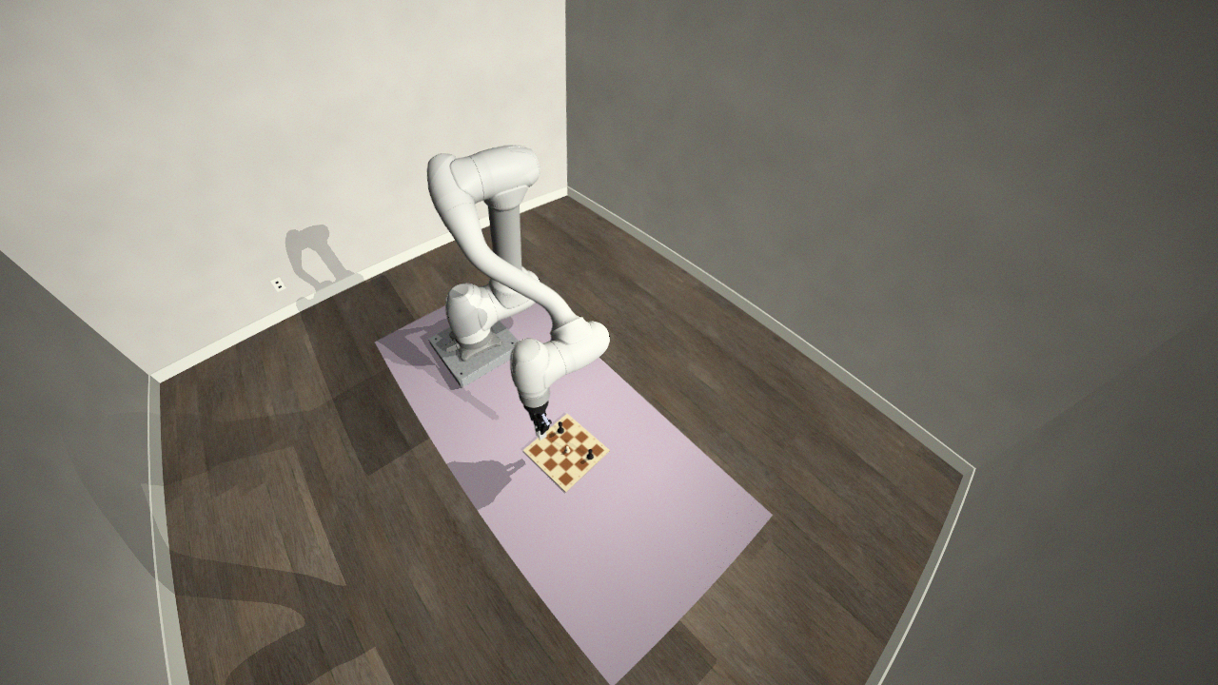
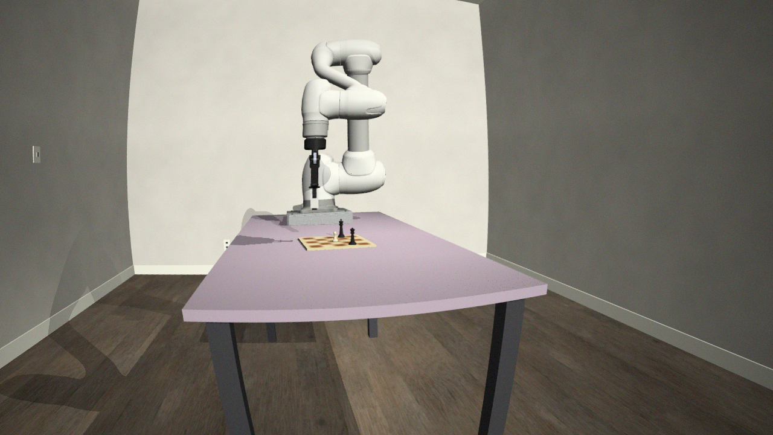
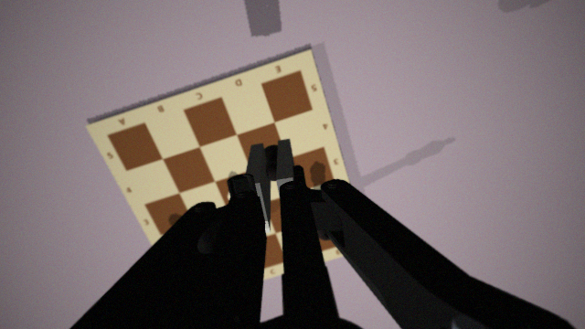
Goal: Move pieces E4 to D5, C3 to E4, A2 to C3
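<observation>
The small chessboard (image 1: pixel 563 451) lies on the purple table; it also shows in the exterior view (image 2: pixel 336 242) and the wrist view (image 3: pixel 219 146). A black piece (image 2: pixel 340 228), a small white piece (image 2: pixel 334 236) and another black piece (image 2: pixel 352 236) stand upright on it. My gripper (image 2: pixel 313 197) hangs well above the board's edge nearest the robot base. Its fingers are shut on a small chess piece, whose dark rounded top shows between the tips. My fingers hide the board's lower rows in the wrist view.
The robot base (image 2: pixel 319 216) stands on a grey plate at the table's far end, just behind the board. The table edges lie far from the board on all other sides.
</observation>
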Controlling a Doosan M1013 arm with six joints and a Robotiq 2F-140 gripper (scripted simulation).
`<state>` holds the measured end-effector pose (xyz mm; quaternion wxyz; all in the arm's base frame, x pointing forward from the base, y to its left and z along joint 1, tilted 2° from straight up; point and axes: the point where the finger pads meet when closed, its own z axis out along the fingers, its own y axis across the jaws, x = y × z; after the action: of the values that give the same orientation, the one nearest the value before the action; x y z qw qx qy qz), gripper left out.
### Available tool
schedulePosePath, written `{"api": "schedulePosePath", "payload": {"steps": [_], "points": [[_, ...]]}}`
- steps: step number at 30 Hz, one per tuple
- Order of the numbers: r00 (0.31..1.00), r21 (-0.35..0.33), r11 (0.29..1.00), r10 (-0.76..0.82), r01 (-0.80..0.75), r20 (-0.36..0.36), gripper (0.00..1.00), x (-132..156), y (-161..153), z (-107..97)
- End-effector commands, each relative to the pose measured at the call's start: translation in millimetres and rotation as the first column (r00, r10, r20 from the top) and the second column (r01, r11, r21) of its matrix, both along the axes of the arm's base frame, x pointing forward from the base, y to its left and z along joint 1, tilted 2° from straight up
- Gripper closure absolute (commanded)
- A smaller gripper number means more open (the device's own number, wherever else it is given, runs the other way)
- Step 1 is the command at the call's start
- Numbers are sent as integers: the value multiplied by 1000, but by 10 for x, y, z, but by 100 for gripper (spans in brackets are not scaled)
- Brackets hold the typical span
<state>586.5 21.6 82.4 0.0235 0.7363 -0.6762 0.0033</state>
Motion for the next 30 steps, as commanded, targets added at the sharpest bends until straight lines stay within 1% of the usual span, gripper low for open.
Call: {"api": "schedulePosePath", "payload": {"steps": [1, 18, 24, 26, 30], "points": [[989, 13, 989, 148, -148, -6, 100, 227, -159, -3], [988, 13, 988, 151, -151, -7, 100, 232, -163, -26], [988, 13, 988, 152, -151, -7, 100, 228, -168, -182], [988, 13, 988, 152, -151, -7, 100, 228, -168, -182], [988, 13, 988, 152, -151, -7, 100, 224, -174, -360]]}}
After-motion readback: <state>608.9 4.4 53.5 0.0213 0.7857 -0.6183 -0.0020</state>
